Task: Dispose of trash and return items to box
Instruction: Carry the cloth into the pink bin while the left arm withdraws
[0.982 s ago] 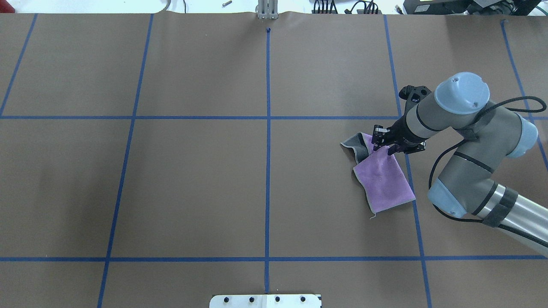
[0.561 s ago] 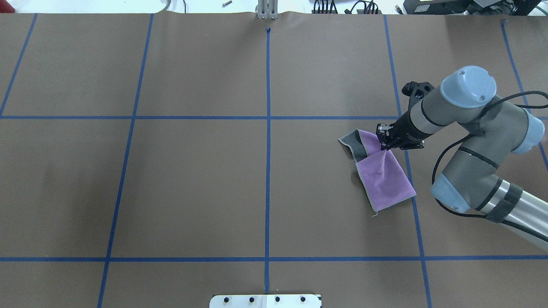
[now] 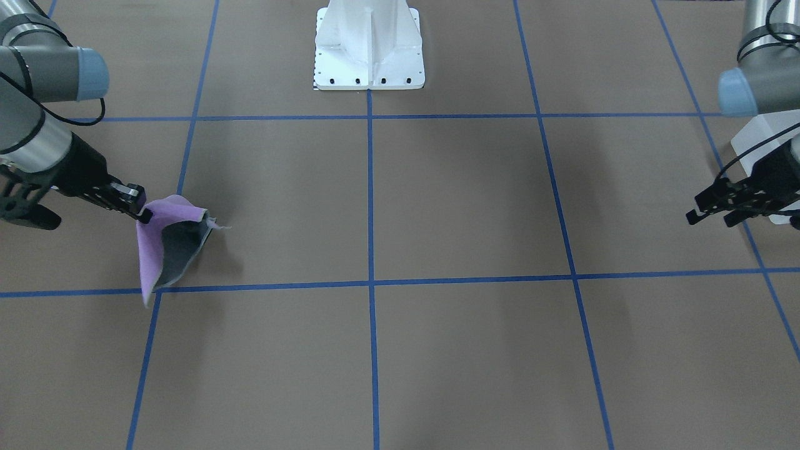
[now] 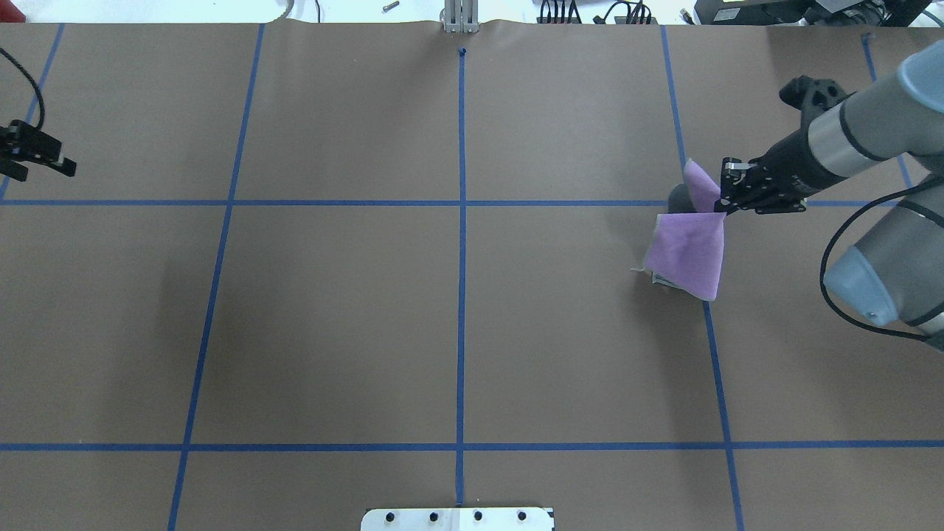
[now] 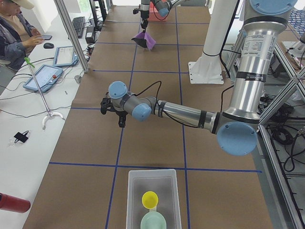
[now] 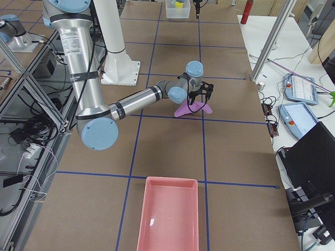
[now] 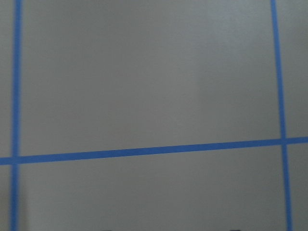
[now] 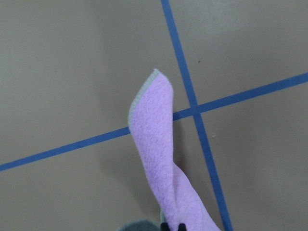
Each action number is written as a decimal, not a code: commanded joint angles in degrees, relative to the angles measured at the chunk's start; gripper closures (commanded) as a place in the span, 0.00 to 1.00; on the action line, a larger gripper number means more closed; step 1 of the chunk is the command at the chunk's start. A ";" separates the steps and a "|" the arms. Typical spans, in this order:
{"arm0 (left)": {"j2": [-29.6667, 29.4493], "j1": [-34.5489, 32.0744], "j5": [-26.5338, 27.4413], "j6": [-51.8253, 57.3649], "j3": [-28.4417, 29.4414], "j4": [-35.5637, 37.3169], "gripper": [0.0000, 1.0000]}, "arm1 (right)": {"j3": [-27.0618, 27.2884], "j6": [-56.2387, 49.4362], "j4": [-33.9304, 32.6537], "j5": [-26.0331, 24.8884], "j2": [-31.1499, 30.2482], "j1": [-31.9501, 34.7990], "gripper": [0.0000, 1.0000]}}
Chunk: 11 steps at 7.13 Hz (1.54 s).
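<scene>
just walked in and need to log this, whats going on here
The right gripper is shut on the top of a purple cloth, which hangs down from it over the right side of the table. The left gripper is open and empty above bare table. The yellow cup and green bowl already sit in the white box at the left end.

Wide open surface (image 4: 332, 317) across the middle, purple cloth (image 4: 689, 251) dangling at right gripper (image 4: 726, 200), white base (image 3: 369, 50) mid rear edge, box (image 5: 133, 191) at left end, pink tray (image 6: 168, 214) at right end
</scene>
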 commanded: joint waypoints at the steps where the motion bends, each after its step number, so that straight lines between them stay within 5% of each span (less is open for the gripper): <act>1: -7.19 9.42 5.32 -17.23 -0.55 -1.68 0.14 | 3.51 -15.33 -0.08 3.93 -10.62 10.54 1.00; 3: -9.42 12.70 7.97 -22.04 -1.33 -1.59 0.13 | 2.73 -32.49 -3.04 5.87 -17.16 19.52 1.00; 5: -9.16 12.79 8.06 -22.04 -2.39 -1.50 0.12 | 3.08 -57.05 -16.33 6.31 -20.26 33.20 1.00; 8: -8.72 12.97 8.50 -21.87 -2.75 -1.59 0.11 | 2.64 -79.02 -36.24 1.50 -15.26 44.14 1.00; 11: -8.55 12.97 8.50 -21.60 -2.83 -1.59 0.11 | -6.97 -92.91 -41.12 -3.96 -9.55 48.57 1.00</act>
